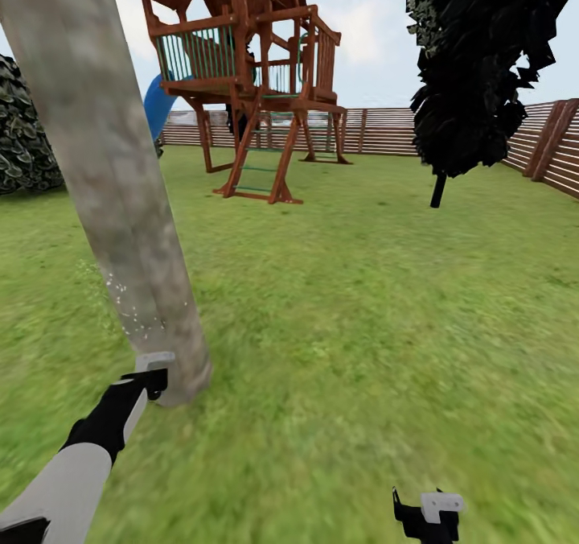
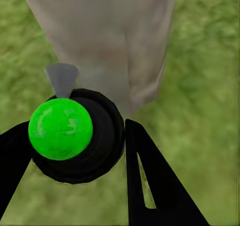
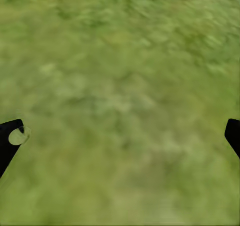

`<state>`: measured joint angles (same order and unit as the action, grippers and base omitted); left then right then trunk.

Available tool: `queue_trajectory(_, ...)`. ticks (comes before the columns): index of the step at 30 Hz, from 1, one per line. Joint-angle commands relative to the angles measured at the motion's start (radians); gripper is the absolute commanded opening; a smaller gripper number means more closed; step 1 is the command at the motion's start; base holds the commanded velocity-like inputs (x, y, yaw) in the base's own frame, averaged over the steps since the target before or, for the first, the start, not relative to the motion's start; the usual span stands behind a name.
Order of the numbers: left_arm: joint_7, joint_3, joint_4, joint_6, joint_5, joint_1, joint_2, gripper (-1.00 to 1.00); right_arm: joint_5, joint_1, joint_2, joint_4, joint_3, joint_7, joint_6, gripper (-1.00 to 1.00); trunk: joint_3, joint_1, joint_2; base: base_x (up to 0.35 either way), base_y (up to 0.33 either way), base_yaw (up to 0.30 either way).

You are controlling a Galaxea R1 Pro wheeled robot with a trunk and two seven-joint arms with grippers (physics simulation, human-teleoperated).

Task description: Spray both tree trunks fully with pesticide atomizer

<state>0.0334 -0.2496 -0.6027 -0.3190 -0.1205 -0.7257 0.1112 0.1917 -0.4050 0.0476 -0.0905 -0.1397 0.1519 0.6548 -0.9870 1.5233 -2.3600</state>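
Gripping the unlabelled atomizer [image 2: 75, 136] between clenched fingers [image 2: 155, 181], the left gripper [image 1: 149, 379] sits beside the tree trunk [image 1: 112, 174]; right gripper [image 1: 430, 516] fingers are spread, empty, above grass [image 3: 120, 85].

Hidden and cropped elements of the garden scene.
The tree trunk [image 1: 121, 182] is cut off by the top edge, crown unseen; the left tool [image 2: 75, 156] hides the atomizer [image 2: 61, 128] body; grass [image 3: 120, 85] is blurred.

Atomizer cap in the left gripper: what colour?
Bright green cap on a black atomizer, clearest in the left wrist view.
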Motion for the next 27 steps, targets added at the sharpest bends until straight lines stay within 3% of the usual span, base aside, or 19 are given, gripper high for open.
queue_trajectory(1,0.000,0.001,0.000,0.000,-0.001,0.000,-0.002,-1.00,0.000,0.000,0.000,0.000,0.000,0.000,0.000,1.00,0.000,0.000,0.000,0.323,0.000,0.139)
queue_trajectory(11,0.001,-0.001,-0.012,-0.001,0.000,0.025,0.015,-1.00,0.000,0.000,0.000,0.000,0.000,0.000,0.000,1.00,0.000,0.000,0.000,0.043,-0.013,0.224)
queue_trajectory(19,0.002,0.003,-0.014,-0.002,0.001,0.026,0.010,-1.00,0.000,0.000,0.000,0.000,0.001,0.000,0.000,1.00,0.000,0.000,0.000,0.000,-0.257,0.030)
queue_trajectory(27,0.001,0.003,-0.017,-0.005,0.001,0.026,0.010,-1.00,0.000,0.000,0.000,0.000,0.000,0.000,0.000,1.00,0.000,0.000,0.000,0.000,-0.271,0.257)
